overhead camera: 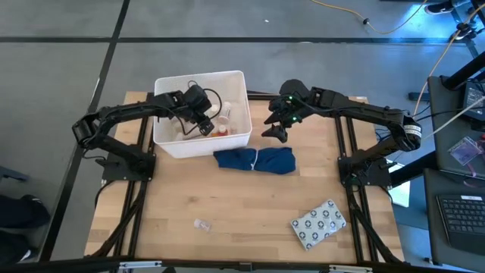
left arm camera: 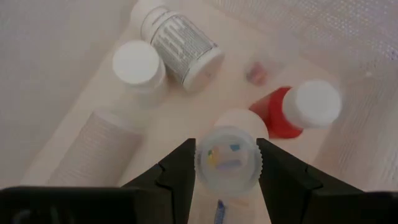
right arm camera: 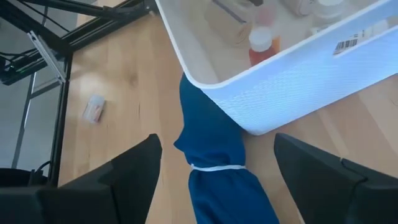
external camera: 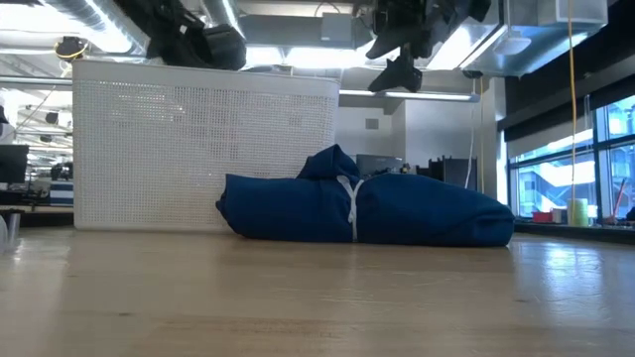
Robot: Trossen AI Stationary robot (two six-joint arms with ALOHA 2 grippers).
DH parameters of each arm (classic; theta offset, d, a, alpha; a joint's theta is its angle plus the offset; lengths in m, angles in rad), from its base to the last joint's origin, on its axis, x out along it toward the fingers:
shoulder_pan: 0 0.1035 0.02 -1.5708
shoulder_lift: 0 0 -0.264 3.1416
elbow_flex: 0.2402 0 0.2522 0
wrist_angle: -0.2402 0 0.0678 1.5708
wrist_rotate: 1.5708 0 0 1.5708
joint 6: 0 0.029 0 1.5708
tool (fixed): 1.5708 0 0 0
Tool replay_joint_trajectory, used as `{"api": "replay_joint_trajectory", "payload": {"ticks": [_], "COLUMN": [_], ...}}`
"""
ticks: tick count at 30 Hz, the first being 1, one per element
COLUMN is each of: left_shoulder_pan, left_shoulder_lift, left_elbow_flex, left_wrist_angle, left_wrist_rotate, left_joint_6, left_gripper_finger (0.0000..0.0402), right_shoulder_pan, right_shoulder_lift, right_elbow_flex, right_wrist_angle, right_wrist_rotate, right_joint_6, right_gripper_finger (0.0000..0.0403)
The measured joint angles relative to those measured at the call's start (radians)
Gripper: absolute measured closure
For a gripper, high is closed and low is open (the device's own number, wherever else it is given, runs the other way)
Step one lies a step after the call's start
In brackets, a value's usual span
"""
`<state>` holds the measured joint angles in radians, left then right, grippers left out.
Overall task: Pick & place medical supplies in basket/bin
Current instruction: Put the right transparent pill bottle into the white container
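The white basket [overhead camera: 236, 82] stands at the table's far middle. Inside it lie a labelled white bottle [left arm camera: 180, 43], a white-capped bottle [left arm camera: 138, 62], a white gauze roll [left arm camera: 93, 149] and an orange pill bottle [left arm camera: 298, 112]. My left gripper [overhead camera: 201, 121] hangs inside the basket's opening, shut on a small clear round vial [left arm camera: 227, 158] with coloured bits inside. My right gripper [overhead camera: 276, 130] stands open in the air to the right of the basket, above the dark blue cloth [overhead camera: 254, 160]. A small clear vial [overhead camera: 201, 224] and a grey dotted blister pack [overhead camera: 319, 223] lie near the table's front. My left gripper pinches the clear vial's round side wall [left arm camera: 200, 163] between its two fingers [left arm camera: 180, 171], one on each side. The fingers slant steeply down into the basket. The vial's round end faces up along the fingers; whether its lower end rests on the things below I cannot tell.
The blue cloth bundle, tied with a white band [external camera: 353, 210], lies against the basket's near wall [external camera: 198, 149]. Bare wood lies between the cloth and the two items near the front edge. Black frame rails run along the table's left and right sides.
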<state>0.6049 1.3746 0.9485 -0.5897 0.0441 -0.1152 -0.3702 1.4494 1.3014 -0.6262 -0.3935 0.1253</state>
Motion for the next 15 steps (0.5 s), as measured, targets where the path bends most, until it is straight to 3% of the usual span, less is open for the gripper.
{"api": "replay_joint_trajectory", "payload": {"ticks": [15], "left_shoulder_pan": [-0.008], "left_shoulder_lift": [0.056], "left_elbow_flex": [-0.042], "left_wrist_angle": [0.129], "left_wrist_rotate": [0.042], "left_joint_6": [-0.028], "left_gripper_finger": [0.0256], "right_shoulder_pan": [0.0], "right_shoulder_lift": [0.0], "right_elbow_flex": [0.0], "right_wrist_angle": [0.0], "right_wrist_rotate": [0.0], "right_joint_6": [0.006], "right_gripper_finger": [0.0093]}}
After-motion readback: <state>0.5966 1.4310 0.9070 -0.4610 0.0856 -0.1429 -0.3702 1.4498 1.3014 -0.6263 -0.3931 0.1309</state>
